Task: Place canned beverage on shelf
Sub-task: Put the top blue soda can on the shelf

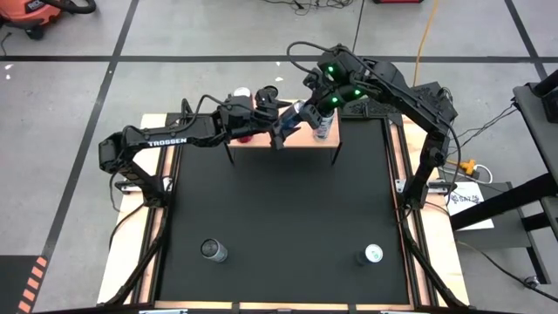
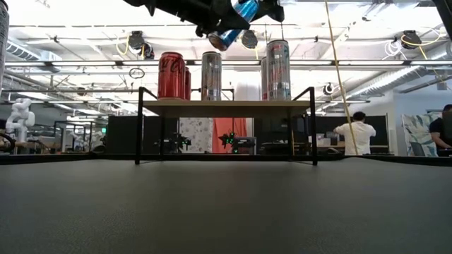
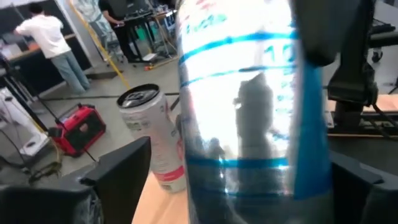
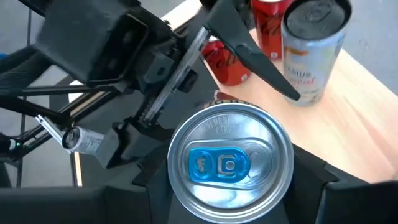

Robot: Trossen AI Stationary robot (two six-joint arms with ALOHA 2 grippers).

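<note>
I see the blue can (image 2: 233, 25) tilted above the shelf (image 2: 226, 107), between both grippers. The right gripper (image 4: 230, 186) pinches its top end. The left gripper's (image 1: 283, 131) fingers look spread beside it.

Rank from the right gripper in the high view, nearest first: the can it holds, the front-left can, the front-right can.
From the right gripper:
1. Held can, in its grip at the back, right of centre.
2. Front-right can, standing on the mat near its front right corner.
3. Front-left can, on the mat's front left, across from the arm.
</note>
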